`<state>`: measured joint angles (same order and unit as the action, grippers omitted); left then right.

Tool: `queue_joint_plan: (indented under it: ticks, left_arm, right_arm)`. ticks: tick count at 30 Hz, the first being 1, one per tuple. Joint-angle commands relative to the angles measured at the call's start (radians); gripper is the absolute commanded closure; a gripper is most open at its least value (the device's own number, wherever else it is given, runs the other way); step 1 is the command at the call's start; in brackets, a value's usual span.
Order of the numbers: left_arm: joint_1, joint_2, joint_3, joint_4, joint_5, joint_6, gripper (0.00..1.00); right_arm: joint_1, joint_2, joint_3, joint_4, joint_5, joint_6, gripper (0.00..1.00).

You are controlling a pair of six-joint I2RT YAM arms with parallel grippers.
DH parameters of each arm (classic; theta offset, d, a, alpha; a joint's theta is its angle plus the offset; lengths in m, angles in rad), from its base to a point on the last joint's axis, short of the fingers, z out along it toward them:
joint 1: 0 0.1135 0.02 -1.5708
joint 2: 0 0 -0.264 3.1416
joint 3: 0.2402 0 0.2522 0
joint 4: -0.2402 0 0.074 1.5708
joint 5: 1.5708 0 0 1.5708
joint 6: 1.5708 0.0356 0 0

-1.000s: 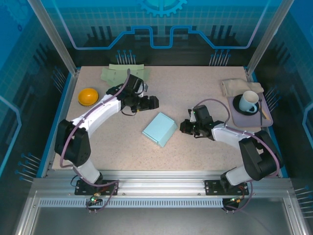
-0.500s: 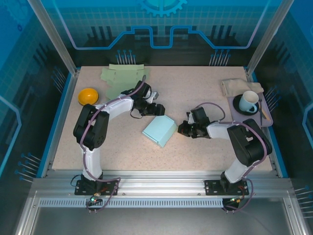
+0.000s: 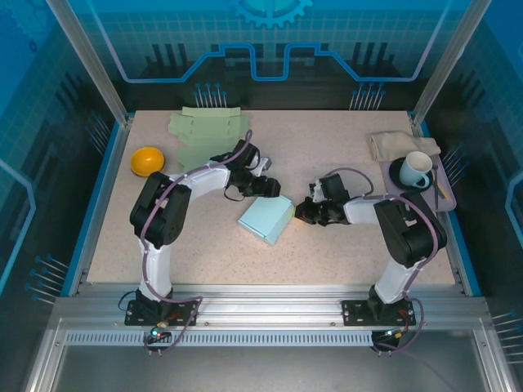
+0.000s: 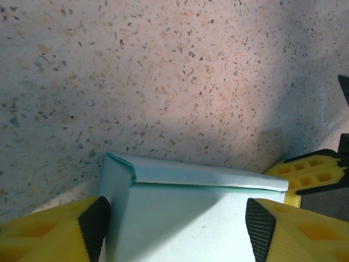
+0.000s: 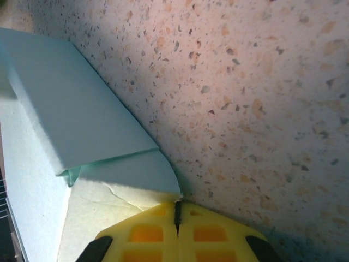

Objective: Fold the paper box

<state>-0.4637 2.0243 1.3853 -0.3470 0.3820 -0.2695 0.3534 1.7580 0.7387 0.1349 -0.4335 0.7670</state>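
The paper box (image 3: 267, 219), pale blue and folded up, lies mid-table. My left gripper (image 3: 270, 189) is at its far corner. In the left wrist view that gripper (image 4: 175, 226) is open and straddles the box (image 4: 185, 218): the left pad (image 4: 94, 224) sits beside the box's side wall and the right pad (image 4: 259, 224) over its top. My right gripper (image 3: 304, 212) is at the box's right side. It is shut (image 5: 177, 210), and its tips touch the corner of a rounded end flap (image 5: 136, 174). Its yellow finger (image 4: 311, 172) also shows in the left wrist view.
Flat green cardboard sheets (image 3: 206, 129) lie at the back left, next to an orange bowl (image 3: 147, 160). At the right, a grey tray (image 3: 445, 200) carries a cup (image 3: 417, 169), with a folded cloth (image 3: 400, 143) behind it.
My left gripper has moved right and nearer, onto the box's far corner, with its jaws narrowing. The right gripper has slid left up to the box's right side. The box has stayed in place.
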Motion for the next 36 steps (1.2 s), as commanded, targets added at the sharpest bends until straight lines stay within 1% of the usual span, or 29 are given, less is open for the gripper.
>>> queue_joint_plan:
  ticks: [1,7,10,12,15,17,19,21,26,30,36]
  left_arm:
    - [-0.085,0.029,-0.05,0.06,0.154,-0.07,0.3]
    - [-0.202,0.042,-0.113,0.231,0.265,-0.198,0.31]
    - [-0.263,0.053,-0.12,0.28,0.295,-0.247,0.32]
    - [-0.284,0.053,-0.136,0.317,0.309,-0.284,0.32]
    - [-0.287,0.039,-0.161,0.358,0.312,-0.333,0.34]
    - [-0.282,0.023,-0.152,0.303,0.262,-0.31,0.34]
    - [-0.264,0.012,-0.131,0.209,0.201,-0.279,0.33]
    - [-0.229,-0.003,-0.119,0.145,0.142,-0.262,0.33]
    - [-0.125,-0.047,-0.098,0.061,0.04,-0.244,0.3]
    - [-0.075,-0.067,-0.06,0.013,0.002,-0.243,0.28]
    - [-0.016,-0.134,-0.044,-0.033,-0.062,-0.256,0.21]
  right_arm:
    - [0.013,0.074,0.056,0.129,-0.053,-0.029,1.0]
    - [0.018,0.103,0.107,0.166,-0.092,-0.029,1.0]
    - [0.016,0.105,0.115,0.177,-0.091,-0.031,1.0]
    - [0.015,0.106,0.113,0.195,-0.091,-0.025,1.0]
    - [0.009,0.106,0.106,0.21,-0.081,-0.01,1.0]
    - [0.002,0.102,0.097,0.207,-0.069,0.004,1.0]
    - [-0.005,0.086,0.079,0.192,-0.048,0.018,1.0]
    - [-0.012,0.053,0.056,0.161,-0.021,0.023,1.0]
    - [-0.037,-0.046,0.012,0.036,0.05,-0.005,1.0]
    - [-0.048,-0.086,0.005,-0.05,0.075,-0.025,1.0]
    - [-0.052,-0.148,0.003,-0.216,0.157,-0.079,0.97]
